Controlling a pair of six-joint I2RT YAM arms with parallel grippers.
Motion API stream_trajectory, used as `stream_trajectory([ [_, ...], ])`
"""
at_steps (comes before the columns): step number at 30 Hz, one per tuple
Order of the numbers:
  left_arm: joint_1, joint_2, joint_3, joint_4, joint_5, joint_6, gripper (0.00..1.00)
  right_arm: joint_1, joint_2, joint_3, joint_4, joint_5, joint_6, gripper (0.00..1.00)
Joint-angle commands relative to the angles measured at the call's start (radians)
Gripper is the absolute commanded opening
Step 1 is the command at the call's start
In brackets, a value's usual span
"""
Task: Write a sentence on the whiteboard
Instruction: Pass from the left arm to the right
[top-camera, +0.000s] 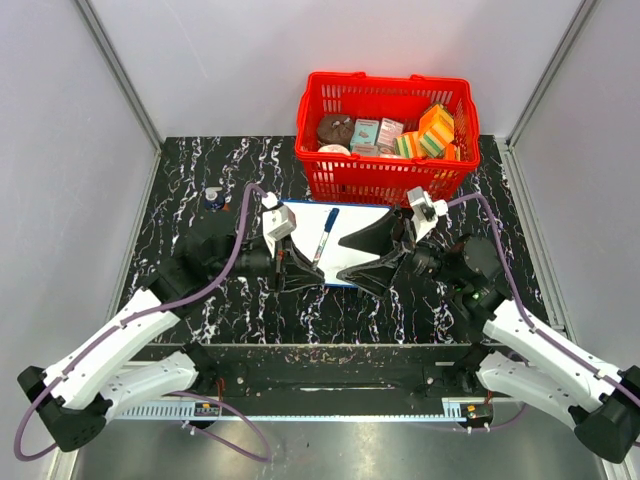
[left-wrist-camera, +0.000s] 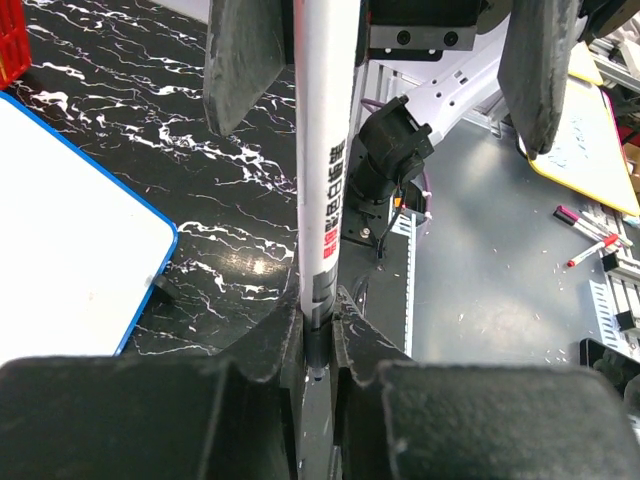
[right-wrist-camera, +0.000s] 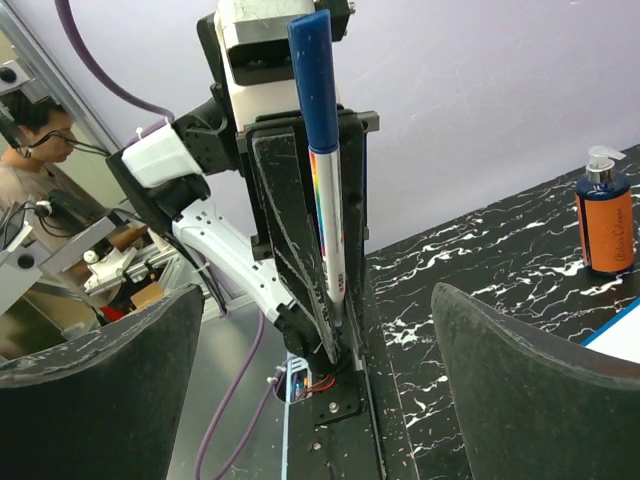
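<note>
Left claw is clamping the marker by its tail while the whiteboard is lying unwritten mid-tabletop; uncapping seems underway, calling for the wide-open right claw closing on the cap.

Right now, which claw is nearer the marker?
Left. The left claw is shut on the marker; the right claw is open, its fingertips still short of it.

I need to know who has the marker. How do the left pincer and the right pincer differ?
The left pincer is shut on the marker; the right pincer is wide open and holds nothing. The left pincer sits at the left side of the whiteboard, the right pincer at its right. Both face each other over the board.
</note>
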Motion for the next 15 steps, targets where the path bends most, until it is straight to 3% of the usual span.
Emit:
stream_trajectory([
  [1,0.003,0.019,0.091,-0.088,0.049,0.074,0.0,0.005,0.007,-0.002,0.064,-0.07,0.01,1.0],
  [5,0.003,0.037,0.103,-0.122,0.12,0.095,0.0,0.005,0.054,0.013,0.112,-0.098,0.037,1.0],
  [10,0.003,0.059,0.097,-0.118,0.177,0.079,0.0,0.005,0.091,0.015,0.199,-0.096,0.086,0.8],
  [15,0.003,0.057,0.076,-0.078,0.197,0.059,0.0,0.003,0.138,0.013,0.334,-0.095,0.146,0.69],
])
